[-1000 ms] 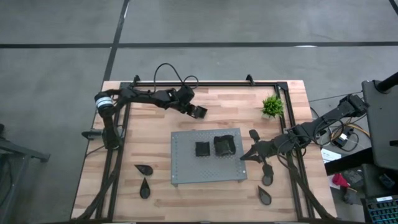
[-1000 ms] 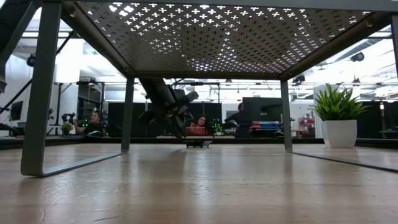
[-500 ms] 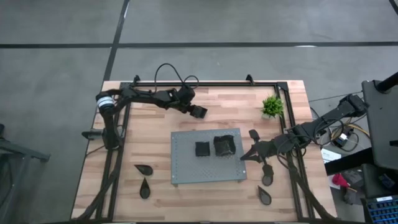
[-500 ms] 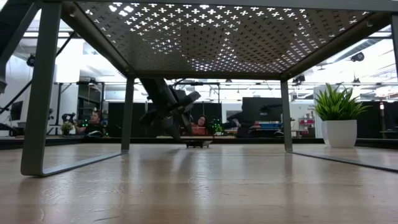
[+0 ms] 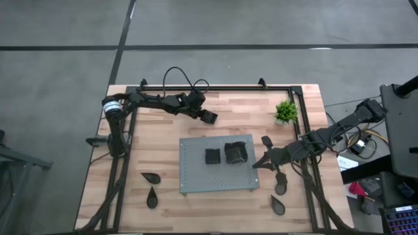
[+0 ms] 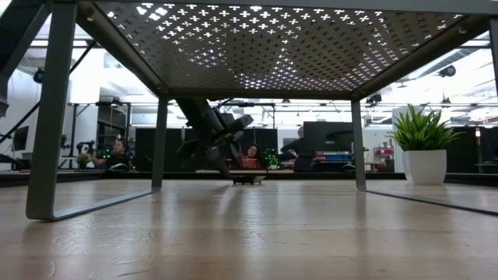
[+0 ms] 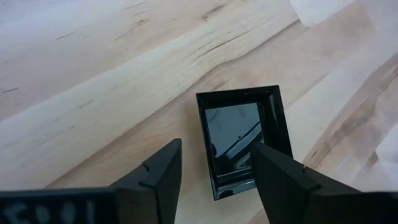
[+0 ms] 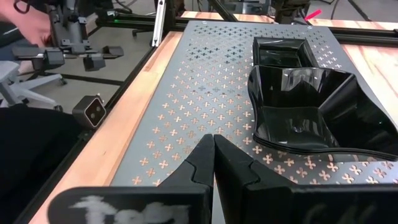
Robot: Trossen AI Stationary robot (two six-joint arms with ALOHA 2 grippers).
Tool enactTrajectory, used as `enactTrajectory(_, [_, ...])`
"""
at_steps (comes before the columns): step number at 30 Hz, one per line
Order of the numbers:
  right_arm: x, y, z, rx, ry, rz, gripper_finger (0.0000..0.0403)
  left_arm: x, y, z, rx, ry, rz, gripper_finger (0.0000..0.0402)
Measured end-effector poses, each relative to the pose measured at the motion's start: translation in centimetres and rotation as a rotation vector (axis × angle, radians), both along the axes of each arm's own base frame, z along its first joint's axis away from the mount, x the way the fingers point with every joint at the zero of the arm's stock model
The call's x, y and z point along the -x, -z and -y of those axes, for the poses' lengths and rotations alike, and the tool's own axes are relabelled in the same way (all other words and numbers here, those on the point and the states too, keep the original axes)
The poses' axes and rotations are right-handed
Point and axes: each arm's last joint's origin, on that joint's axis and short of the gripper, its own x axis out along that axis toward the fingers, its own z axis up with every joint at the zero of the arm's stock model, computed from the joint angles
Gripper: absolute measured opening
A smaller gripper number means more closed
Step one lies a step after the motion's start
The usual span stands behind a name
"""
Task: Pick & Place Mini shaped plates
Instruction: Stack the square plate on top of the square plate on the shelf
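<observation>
The left gripper (image 7: 214, 165) is spread open above the square plate (image 7: 241, 139) on the table (image 5: 163, 143), upper centre of the high view. The right gripper (image 8: 214, 146) is closed at the board's (image 5: 196, 170) right edge.

High view looked straight down; low view sat at tabletop level beneath the grey board (image 6: 257, 47). Both wrist views were close. High and right wrist views shared the board.

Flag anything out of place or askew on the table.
Nothing looks damaged or spilled. Two black dishes sit on the grey board; the left gripper is open over a square dish lying flat on the wood.
</observation>
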Motion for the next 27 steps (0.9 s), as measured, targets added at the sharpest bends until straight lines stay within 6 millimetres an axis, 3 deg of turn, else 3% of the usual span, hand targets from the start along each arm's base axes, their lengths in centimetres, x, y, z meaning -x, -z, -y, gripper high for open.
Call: enactTrajectory(27, [0.0, 0.1, 0.0, 0.001, 0.000, -0.002, 0.0008, -0.3, 1.9, 0.0, 0.019, 0.001, -0.036, 0.0082])
